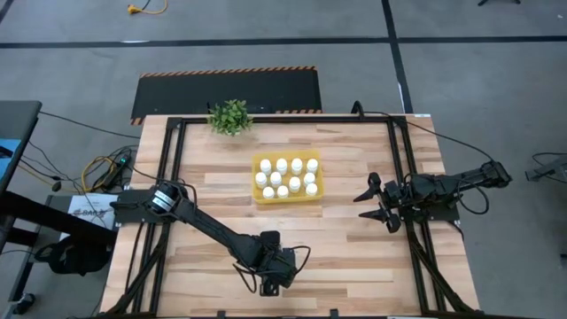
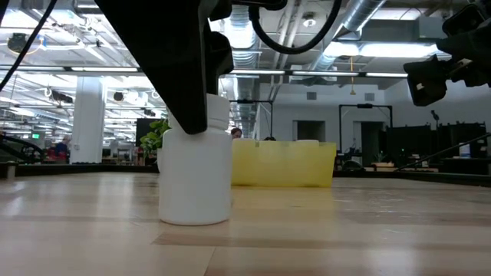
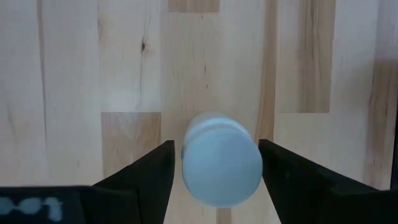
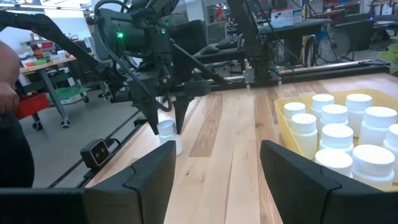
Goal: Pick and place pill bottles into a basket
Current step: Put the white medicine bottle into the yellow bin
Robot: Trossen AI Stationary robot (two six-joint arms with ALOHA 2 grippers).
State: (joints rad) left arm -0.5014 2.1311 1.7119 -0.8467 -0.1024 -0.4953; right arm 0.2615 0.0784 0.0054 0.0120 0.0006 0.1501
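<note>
One white pill bottle [image 3: 221, 165] stands upright on its base on the table near the near edge; it also shows in the low view [image 2: 196, 180]. My left gripper [image 3: 216, 143] is open and points down over it, one finger on either side of its cap. In the high view my left gripper [image 1: 270, 282] hides the bottle. The yellow basket [image 1: 287, 200] sits mid-table and holds several white bottles [image 1: 285, 177]. My right gripper [image 1: 372, 202] is open and empty, to the right of the basket. My left gripper comes at the bottle from above, its fingers [image 3: 155, 171] level with the cap [image 3: 221, 155]. A narrow gap shows at one finger. At the other finger I cannot tell whether it touches. The bottle stands on the table.
A small green plant [image 1: 230, 116] stands at the far edge. Black frame rails [image 1: 403, 177] run along the table's sides. Bare wood lies between the basket and the near edge. A person's arm [image 4: 9, 93] shows beyond the table's near edge.
</note>
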